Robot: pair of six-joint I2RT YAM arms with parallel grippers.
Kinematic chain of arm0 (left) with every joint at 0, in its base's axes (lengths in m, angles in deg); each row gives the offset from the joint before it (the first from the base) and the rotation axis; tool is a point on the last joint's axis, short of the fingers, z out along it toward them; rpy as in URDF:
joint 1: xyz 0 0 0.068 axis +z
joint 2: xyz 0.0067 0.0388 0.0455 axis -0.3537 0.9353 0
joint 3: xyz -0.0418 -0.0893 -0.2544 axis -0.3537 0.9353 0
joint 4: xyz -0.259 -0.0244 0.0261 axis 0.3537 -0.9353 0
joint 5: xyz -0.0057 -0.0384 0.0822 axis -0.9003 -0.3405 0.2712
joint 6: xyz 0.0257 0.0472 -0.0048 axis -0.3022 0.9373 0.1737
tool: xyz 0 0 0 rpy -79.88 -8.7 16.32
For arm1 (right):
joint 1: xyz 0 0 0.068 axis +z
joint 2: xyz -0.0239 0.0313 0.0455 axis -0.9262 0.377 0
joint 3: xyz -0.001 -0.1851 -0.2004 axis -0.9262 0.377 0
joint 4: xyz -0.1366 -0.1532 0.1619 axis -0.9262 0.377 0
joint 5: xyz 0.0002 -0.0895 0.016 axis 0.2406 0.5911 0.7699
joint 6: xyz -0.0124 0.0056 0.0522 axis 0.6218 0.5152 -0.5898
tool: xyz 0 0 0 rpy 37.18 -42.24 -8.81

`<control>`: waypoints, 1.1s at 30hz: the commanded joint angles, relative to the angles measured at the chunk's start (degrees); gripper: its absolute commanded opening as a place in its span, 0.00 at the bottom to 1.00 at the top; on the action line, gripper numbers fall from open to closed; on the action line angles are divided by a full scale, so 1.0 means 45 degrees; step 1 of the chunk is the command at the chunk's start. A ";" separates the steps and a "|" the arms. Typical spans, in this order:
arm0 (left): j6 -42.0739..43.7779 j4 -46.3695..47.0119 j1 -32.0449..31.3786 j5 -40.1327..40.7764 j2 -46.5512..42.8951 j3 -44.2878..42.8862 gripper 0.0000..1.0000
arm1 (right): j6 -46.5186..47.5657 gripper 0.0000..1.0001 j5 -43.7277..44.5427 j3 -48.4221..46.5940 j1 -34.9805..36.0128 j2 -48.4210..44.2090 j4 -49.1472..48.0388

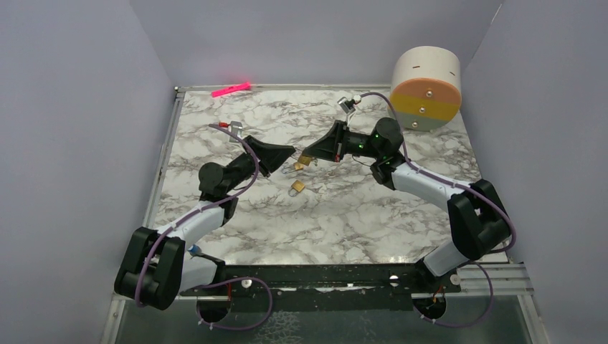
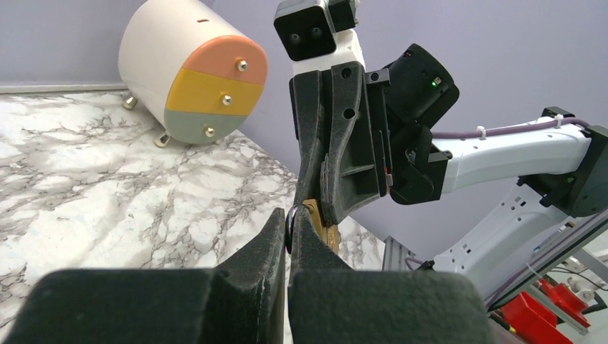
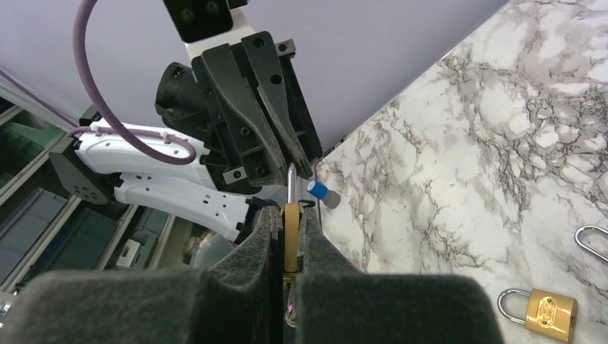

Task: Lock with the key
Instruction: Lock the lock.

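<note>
The right gripper (image 3: 290, 215) is clamped on the body of a brass padlock (image 3: 291, 231), held above the middle of the worktop (image 1: 344, 215). The left gripper (image 2: 288, 223) meets it from the left edge side. Its fingers are pressed together on the padlock's silver shackle (image 3: 290, 183). The key shows as a small silvery thing at the held padlock's body, by the right gripper's fingers. A second padlock (image 3: 548, 314) lies on the worktop just nearer the near edge.
</note>
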State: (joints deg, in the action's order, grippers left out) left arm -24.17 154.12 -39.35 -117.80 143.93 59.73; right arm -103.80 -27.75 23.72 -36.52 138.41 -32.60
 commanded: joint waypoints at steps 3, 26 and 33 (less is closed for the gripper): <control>0.0399 -0.0285 -0.1062 -0.0030 0.0195 0.0256 0.00 | -0.0486 0.01 0.0671 -0.0769 0.0438 0.0323 -0.1336; 0.0633 -0.0203 -0.3490 0.1514 0.0597 0.0986 0.00 | -0.1442 0.01 0.1832 -0.1543 0.0451 0.1326 -0.2527; 0.0006 0.1314 -0.4231 0.2262 0.1329 0.1307 0.00 | -0.1242 0.01 0.1991 -0.1382 0.0519 0.1370 -0.2351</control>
State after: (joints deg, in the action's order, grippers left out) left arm -19.71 159.61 -49.36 -92.53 146.13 63.90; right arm -109.05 -26.31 21.56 -37.59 143.48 -36.82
